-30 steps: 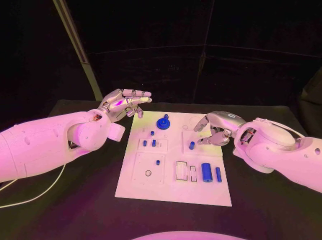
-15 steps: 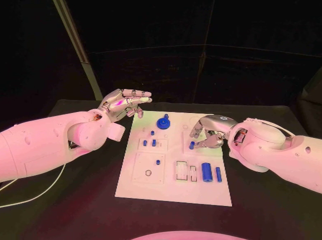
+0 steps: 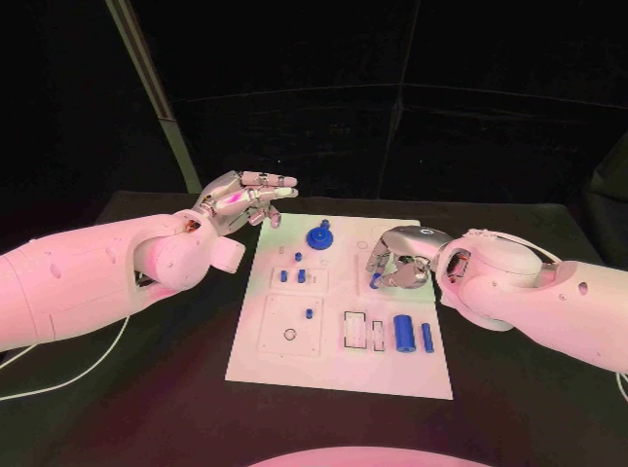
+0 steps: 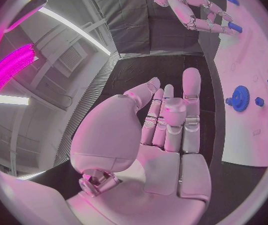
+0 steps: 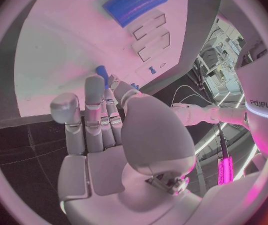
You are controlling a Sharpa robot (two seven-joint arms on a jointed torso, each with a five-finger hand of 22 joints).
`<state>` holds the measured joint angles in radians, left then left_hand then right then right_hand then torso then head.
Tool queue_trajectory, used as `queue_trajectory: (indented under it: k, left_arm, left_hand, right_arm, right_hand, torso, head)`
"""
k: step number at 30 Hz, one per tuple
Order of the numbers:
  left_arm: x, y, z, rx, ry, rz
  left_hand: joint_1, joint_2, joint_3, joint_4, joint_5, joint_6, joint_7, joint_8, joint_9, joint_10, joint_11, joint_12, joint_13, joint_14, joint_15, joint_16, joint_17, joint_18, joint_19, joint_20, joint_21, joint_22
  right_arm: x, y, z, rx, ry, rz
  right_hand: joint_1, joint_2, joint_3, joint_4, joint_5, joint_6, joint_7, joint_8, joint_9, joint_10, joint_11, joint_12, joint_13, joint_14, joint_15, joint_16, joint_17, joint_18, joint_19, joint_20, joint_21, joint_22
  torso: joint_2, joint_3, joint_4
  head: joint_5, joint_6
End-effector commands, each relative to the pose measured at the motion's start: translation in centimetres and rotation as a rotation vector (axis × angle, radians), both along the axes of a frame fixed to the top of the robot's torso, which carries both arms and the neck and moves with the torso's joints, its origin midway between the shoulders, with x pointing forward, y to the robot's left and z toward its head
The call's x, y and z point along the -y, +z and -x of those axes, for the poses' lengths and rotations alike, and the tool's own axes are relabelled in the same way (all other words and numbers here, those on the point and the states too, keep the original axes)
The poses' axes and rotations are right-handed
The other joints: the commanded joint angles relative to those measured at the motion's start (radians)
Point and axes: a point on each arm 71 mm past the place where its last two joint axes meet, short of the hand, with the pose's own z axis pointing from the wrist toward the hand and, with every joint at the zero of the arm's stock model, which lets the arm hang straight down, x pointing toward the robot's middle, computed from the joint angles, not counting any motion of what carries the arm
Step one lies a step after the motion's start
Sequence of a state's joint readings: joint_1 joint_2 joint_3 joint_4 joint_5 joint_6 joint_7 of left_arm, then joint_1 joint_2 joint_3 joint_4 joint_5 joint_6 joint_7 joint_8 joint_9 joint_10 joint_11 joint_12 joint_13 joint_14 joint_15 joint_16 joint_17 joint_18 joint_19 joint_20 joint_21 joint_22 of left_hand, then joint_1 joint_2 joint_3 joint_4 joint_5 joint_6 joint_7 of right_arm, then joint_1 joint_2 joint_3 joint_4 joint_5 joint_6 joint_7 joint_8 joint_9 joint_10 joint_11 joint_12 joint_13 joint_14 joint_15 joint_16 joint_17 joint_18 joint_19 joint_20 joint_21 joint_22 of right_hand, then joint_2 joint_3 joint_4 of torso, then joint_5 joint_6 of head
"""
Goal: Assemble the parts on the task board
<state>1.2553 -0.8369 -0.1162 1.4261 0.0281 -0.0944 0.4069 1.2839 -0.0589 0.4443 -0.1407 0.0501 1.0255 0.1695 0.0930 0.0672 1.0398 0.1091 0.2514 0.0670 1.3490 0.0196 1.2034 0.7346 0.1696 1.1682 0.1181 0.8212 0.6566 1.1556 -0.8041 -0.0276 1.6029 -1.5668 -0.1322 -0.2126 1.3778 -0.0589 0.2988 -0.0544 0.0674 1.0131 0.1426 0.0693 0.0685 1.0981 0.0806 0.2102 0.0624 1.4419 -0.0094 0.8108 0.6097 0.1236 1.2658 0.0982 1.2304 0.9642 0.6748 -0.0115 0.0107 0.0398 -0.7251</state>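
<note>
Closest to the robot, the near end of the task board (image 3: 339,375) is sitting bare, and just past that a fat blue cylinder (image 3: 402,335) and a thinner blue rod (image 3: 426,338) are lying side by side next to some empty rectangular slots.

Mid-board is where things are getting dicey. The right hand (image 3: 402,259) is hovering over the right side of the board with its fingers curled in around a small blue peg (image 3: 376,281), not yet gripping it. The wrist cam is showing the peg (image 5: 101,71) poking out just beyond the fingertips, so it doesn't look held yet to me. If the hand is closing a bit off the peg, or tilted, I'd guess the peg is going to catch on a fingertip, twist out and roll off across the board.

Further out, the blue gear (image 3: 318,236) is standing near the far edge, with a few small blue pegs just this side of it.

The left hand (image 3: 243,202) is hanging in the air off the far-left corner, fingers loosely apart, holding nothing.
</note>
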Motion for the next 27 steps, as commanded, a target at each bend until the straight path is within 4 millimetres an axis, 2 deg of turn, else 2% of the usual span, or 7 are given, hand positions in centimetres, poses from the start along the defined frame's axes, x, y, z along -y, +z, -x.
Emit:
queue_trajectory:
  k: [1,16,27]
  left_arm:
    - [0.16,0.13,0.01,0.004,-0.014,0.005]
    - [0.1,0.12,0.0,0.002,-0.014,0.004]
    - [0.01,0.12,0.04,0.002,-0.013,0.004]
  left_hand:
    - [0.005,-0.001,-0.002,-0.001,0.0,-0.006,0.002,-0.004,-0.001,-0.007,-0.002,0.001,-0.001,-0.005,-0.001,-0.005,-0.001,0.013,-0.008,0.0,-0.004,-0.001]
    - [0.004,0.0,-0.003,-0.001,0.0,-0.004,0.002,-0.004,-0.001,-0.008,-0.002,0.002,-0.001,-0.006,-0.001,-0.004,-0.002,0.014,-0.009,0.001,-0.005,-0.002]
    - [0.004,0.0,-0.003,-0.001,0.0,-0.004,0.002,-0.004,-0.001,-0.008,-0.002,0.002,-0.001,-0.006,-0.001,-0.004,-0.002,0.014,-0.009,0.001,-0.005,-0.002]
  right_arm:
    - [-0.15,-0.07,0.03,-0.005,0.019,0.022]
    - [-0.43,-0.36,-0.08,-0.007,0.024,0.041]
    - [-0.45,0.14,-0.23,0.061,0.003,-0.005]
  right_hand:
    - [0.002,0.004,0.01,-0.001,-0.004,0.013,0.0,0.004,0.002,0.013,-0.002,-0.007,-0.001,0.009,0.0,0.011,0.005,-0.006,0.009,-0.001,0.006,0.006]
    - [-0.001,-0.001,0.052,-0.003,-0.005,0.05,-0.001,0.009,0.003,0.054,-0.007,-0.025,0.001,0.014,-0.003,0.045,0.035,-0.011,0.022,-0.004,0.03,0.04]
    - [0.003,0.009,0.097,-0.007,-0.016,0.076,0.0,0.01,0.004,0.085,-0.009,-0.041,0.002,0.023,-0.006,0.095,0.082,-0.02,0.043,-0.007,0.062,0.088]
  torso:
    - [-0.001,-0.0003,-0.001]
    - [-0.001,-0.0006,-0.0001]
    - [-0.001,-0.0006,0.0003]
  head:
    - [-0.001,-0.002]
    - [-0.003,-0.003]
    - [-0.005,-0.004]
